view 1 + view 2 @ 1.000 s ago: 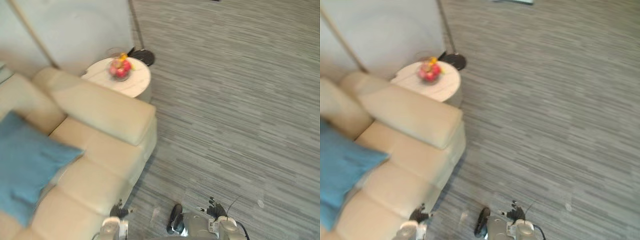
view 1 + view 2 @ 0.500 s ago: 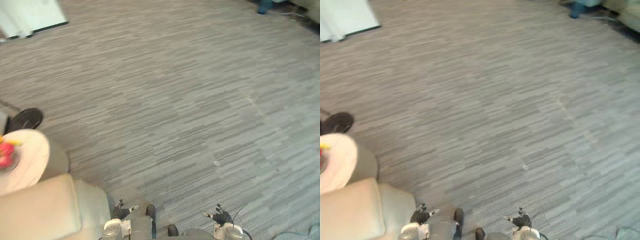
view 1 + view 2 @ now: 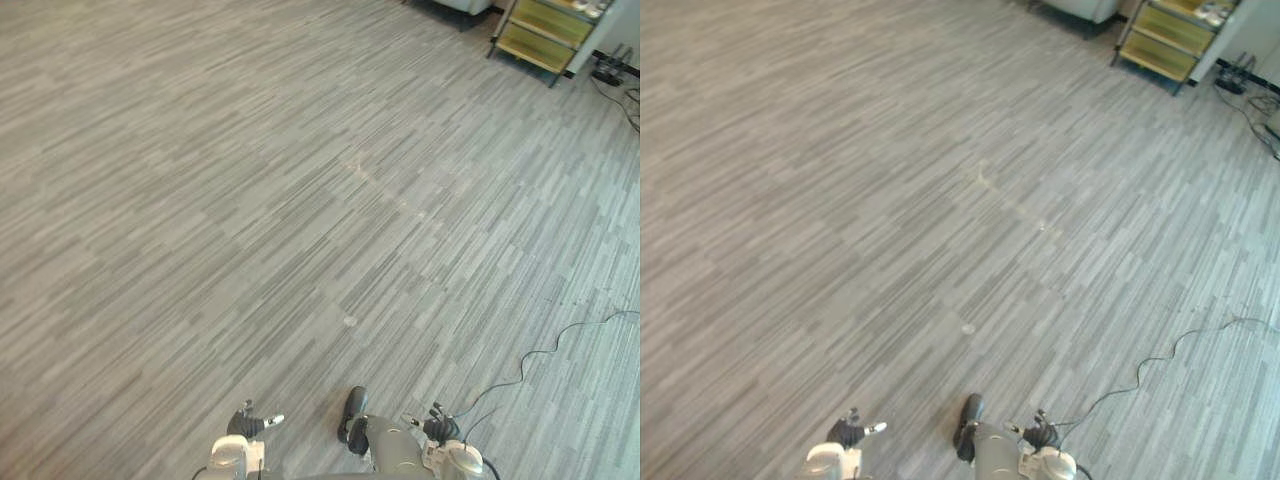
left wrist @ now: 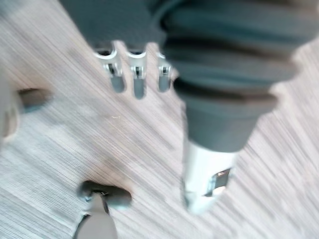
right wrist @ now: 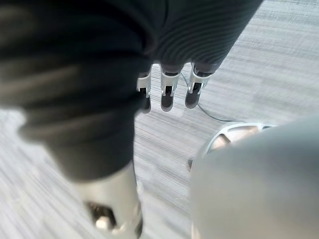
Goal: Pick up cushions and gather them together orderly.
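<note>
While you look down through the head camera, both arms hang low at the near edge of the scene, one to each side. Your left hand [image 3: 245,422] sits at the lower left, its dark fingers spread a little above the floor [image 3: 250,200]. Your right hand [image 3: 440,427] sits at the lower right at much the same height, well apart from the left one.

From the left wrist camera you see the fingers [image 4: 134,74] in a loose, nearly straight row past the ribbed cover. The thumb is set apart from them and grey striped floor lies beyond. That hand is released and clasps nothing. From the right wrist camera the fingers [image 5: 167,94] likewise hang in a relaxed row, uncurled, with floor behind them, so that hand is released too. Neither hand touches any object.

Where the cushions lie relative to either hand you cannot tell from these views. Ahead of you the striped floor runs out to a yellow shelf unit [image 3: 545,35] in the far right corner, well away from both hands. A small pale speck [image 3: 349,321] lies on the floor between you and it.
</note>
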### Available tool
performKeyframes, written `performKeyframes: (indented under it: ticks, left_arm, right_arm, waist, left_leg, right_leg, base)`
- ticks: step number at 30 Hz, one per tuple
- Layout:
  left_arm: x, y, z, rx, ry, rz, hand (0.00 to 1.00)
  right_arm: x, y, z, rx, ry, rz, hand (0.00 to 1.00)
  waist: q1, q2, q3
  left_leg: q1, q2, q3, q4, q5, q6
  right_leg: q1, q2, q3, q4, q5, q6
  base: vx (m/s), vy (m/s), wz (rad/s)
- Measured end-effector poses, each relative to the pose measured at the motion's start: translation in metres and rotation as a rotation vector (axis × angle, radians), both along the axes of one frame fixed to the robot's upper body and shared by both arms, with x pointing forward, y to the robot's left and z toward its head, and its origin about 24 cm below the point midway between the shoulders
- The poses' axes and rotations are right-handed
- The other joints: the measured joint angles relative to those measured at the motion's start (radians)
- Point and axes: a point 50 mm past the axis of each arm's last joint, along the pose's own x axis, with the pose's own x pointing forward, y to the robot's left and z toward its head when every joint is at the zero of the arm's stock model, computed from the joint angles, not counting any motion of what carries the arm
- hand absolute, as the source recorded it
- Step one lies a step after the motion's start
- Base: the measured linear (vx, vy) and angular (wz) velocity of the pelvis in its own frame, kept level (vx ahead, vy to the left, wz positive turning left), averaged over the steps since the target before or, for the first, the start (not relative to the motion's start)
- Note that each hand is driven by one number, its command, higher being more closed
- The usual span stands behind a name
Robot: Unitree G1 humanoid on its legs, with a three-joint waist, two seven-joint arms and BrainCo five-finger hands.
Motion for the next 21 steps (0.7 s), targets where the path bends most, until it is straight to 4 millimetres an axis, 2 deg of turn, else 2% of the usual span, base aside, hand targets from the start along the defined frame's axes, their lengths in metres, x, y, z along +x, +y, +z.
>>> performKeyframes:
  ticks: [1, 2, 3, 4, 5, 6, 8, 10, 11, 12, 13, 14, 15, 16, 17, 18, 19, 20, 21]
  left_arm:
    - [0.001, -0.002, 0.0, -0.006, -0.003, 0.003, 0.0]
    - [0.001, -0.004, 0.0, -0.017, -0.004, 0.024, 0.0]
    - [-0.002, -0.007, -0.001, -0.038, -0.001, 0.054, 0.0]
    - [0.001, -0.005, 0.001, -0.038, -0.022, 0.07, 0.0]
    - [0.003, -0.002, 0.004, -0.036, -0.045, 0.084, 0.0]
    - [0.005, -0.001, 0.006, -0.032, -0.067, 0.086, 0.0]
    - [0.008, 0.0, 0.008, -0.031, -0.083, 0.087, 0.0]
    - [0.011, 0.0, 0.011, -0.031, -0.108, 0.092, 0.0]
    - [0.013, 0.0, 0.012, -0.029, -0.118, 0.093, 0.0]
    - [0.014, 0.0, 0.012, -0.028, -0.123, 0.094, 0.0]
    - [0.014, 0.0, 0.013, -0.027, -0.126, 0.089, 0.0]
    - [0.018, -0.003, 0.014, -0.026, -0.135, 0.068, 0.0]
    - [0.019, -0.003, 0.015, -0.022, -0.139, 0.055, 0.0]
    - [0.02, 0.002, 0.015, -0.007, -0.139, 0.044, 0.0]
    - [0.02, 0.007, 0.015, 0.013, -0.13, 0.029, 0.0]
    - [0.021, 0.01, 0.015, 0.02, -0.129, 0.023, 0.0]
    - [0.021, 0.01, 0.015, 0.024, -0.128, 0.015, 0.0]
    - [0.02, 0.011, 0.014, 0.039, -0.11, -0.019, 0.0]
    - [0.021, 0.011, 0.013, 0.044, -0.097, -0.036, 0.0]
  right_arm:
    - [0.0, -0.001, 0.0, 0.001, -0.001, -0.009, 0.0]
    - [-0.001, -0.001, 0.0, 0.004, -0.004, -0.025, 0.0]
    - [-0.004, 0.0, -0.001, 0.011, 0.008, -0.03, 0.0]
    - [-0.006, 0.001, -0.002, 0.012, 0.013, -0.029, 0.0]
    - [-0.008, 0.004, -0.003, 0.015, 0.019, -0.019, 0.0]
    - [-0.008, 0.006, -0.004, 0.024, 0.02, -0.019, 0.0]
    - [-0.008, 0.006, -0.004, 0.033, 0.019, -0.031, 0.0]
    - [-0.006, 0.007, -0.004, 0.038, 0.018, -0.039, 0.0]
    - [-0.008, 0.007, -0.005, 0.04, 0.023, -0.053, 0.0]
    - [-0.009, 0.007, -0.005, 0.041, 0.024, -0.058, 0.0]
    - [-0.009, 0.007, -0.005, 0.041, 0.022, -0.058, 0.0]
    - [-0.009, 0.006, -0.005, 0.037, 0.024, -0.056, 0.0]
    - [-0.01, 0.007, -0.005, 0.037, 0.028, -0.057, 0.0]
    - [-0.012, 0.009, -0.006, 0.043, 0.033, -0.059, 0.0]
    - [-0.014, 0.018, -0.008, 0.067, 0.039, -0.061, 0.0]
    - [-0.014, 0.021, -0.008, 0.074, 0.038, -0.058, 0.0]
    - [-0.015, 0.023, -0.009, 0.08, 0.039, -0.057, 0.0]
    - [-0.016, 0.026, -0.01, 0.093, 0.047, -0.056, 0.0]
    - [-0.017, 0.027, -0.01, 0.095, 0.047, -0.055, 0.0]
  waist:
    - [-0.002, 0.007, 0.001]
    - [-0.004, 0.024, 0.01]
    - [0.0, 0.027, 0.02]
    - [0.002, 0.027, 0.022]
    - [0.013, 0.014, 0.029]
    - [0.023, 0.005, 0.03]
    - [0.029, 0.002, 0.029]
    - [0.043, -0.001, 0.031]
    - [0.046, -0.006, 0.035]
    - [0.049, -0.01, 0.037]
    - [0.053, -0.011, 0.037]
    - [0.061, -0.009, 0.036]
    - [0.068, -0.01, 0.037]
    - [0.076, -0.033, 0.032]
    - [0.065, -0.071, 0.009]
    - [0.066, -0.089, 0.001]
    - [0.071, -0.095, -0.003]
    - [0.066, -0.111, -0.003]
    - [0.056, -0.116, -0.002]
  left_leg:
    - [-0.032, 0.019, -0.022, 0.084, 0.003, -0.004]
    - [-0.108, 0.07, -0.089, 0.308, 0.045, -0.018]
    - [-0.201, 0.11, -0.165, 0.571, 0.07, 0.002]
    - [-0.237, 0.117, -0.185, 0.678, 0.065, 0.008]
    - [-0.296, 0.106, -0.208, 0.811, 0.03, 0.003]
    - [-0.366, 0.081, -0.202, 0.849, -0.015, 0.004]
    - [-0.432, 0.052, -0.184, 0.8, -0.05, 0.019]
    - [-0.506, -0.015, -0.172, 0.571, -0.072, 0.054]
    - [-0.519, -0.07, -0.193, 0.374, -0.056, 0.06]
    - [-0.52, -0.103, -0.217, 0.246, -0.026, 0.059]
    - [-0.525, -0.134, -0.253, 0.075, 0.031, 0.043]
    - [-0.548, -0.144, -0.263, -0.021, 0.072, 0.033]
    - [-0.554, -0.148, -0.264, -0.026, 0.104, 0.058]
    - [-0.543, -0.163, -0.279, 0.004, 0.186, 0.085]
    - [-0.548, -0.194, -0.269, 0.064, 0.195, 0.12]
    - [-0.547, -0.197, -0.244, 0.101, 0.149, 0.131]
    - [-0.541, -0.196, -0.225, 0.123, 0.122, 0.139]
    - [-0.486, -0.214, -0.203, 0.146, 0.048, 0.15]
    - [-0.45, -0.228, -0.203, 0.143, 0.022, 0.159]
  right_leg:
    - [0.014, 0.009, 0.004, 0.0, -0.017, -0.004]
    - [0.069, 0.039, 0.015, -0.023, -0.039, -0.011]
    - [0.147, 0.075, 0.034, -0.065, -0.051, -0.023]
    - [0.185, 0.087, 0.041, -0.082, -0.059, -0.032]
    - [0.254, 0.104, 0.077, -0.107, -0.078, -0.05]
    - [0.316, 0.115, 0.125, -0.146, -0.088, -0.049]
    - [0.353, 0.121, 0.169, -0.179, -0.091, -0.042]
    - [0.404, 0.116, 0.246, -0.219, -0.097, -0.025]
    - [0.438, 0.105, 0.289, -0.243, -0.109, -0.013]
    - [0.458, 0.098, 0.31, -0.255, -0.114, -0.005]
    - [0.483, 0.091, 0.342, -0.282, -0.122, 0.008]
    - [0.517, 0.093, 0.381, -0.309, -0.138, 0.032]
    - [0.54, 0.09, 0.399, -0.319, -0.149, 0.047]
    - [0.569, 0.067, 0.428, -0.314, -0.174, 0.072]
    - [0.561, 0.025, 0.458, -0.255, -0.202, 0.1]
    - [0.525, 0.009, 0.477, -0.172, -0.205, 0.104]
    - [0.487, 0.006, 0.491, -0.082, -0.207, 0.109]
    - [0.37, -0.011, 0.487, 0.238, -0.173, 0.203]
    - [0.312, -0.03, 0.478, 0.386, -0.138, 0.286]
  base:
    - [0.37, -0.329, -0.27]
    - [0.47, -0.335, -0.33]
    - [0.4, -0.269, -0.36]
    - [0.46, -0.235, -0.59]
    - [0.36, -0.158, -0.86]
    - [0.48, -0.19, -1.03]
    - [0.27, -0.067, -0.85]
    - [0.41, 0.005, -1.04]
    - [0.45, 0.052, -0.98]
    - [0.47, 0.096, -0.92]
    - [0.46, 0.135, -0.99]
    - [0.58, 0.216, -1.0]
    - [0.52, 0.224, -1.0]
    - [0.61, 0.243, -0.75]
    - [0.66, 0.219, -0.72]
    - [0.67, 0.205, -0.55]
    - [0.77, 0.265, -0.53]
    - [0.62, 0.234, -0.33]
    - [0.71, 0.262, -0.17]
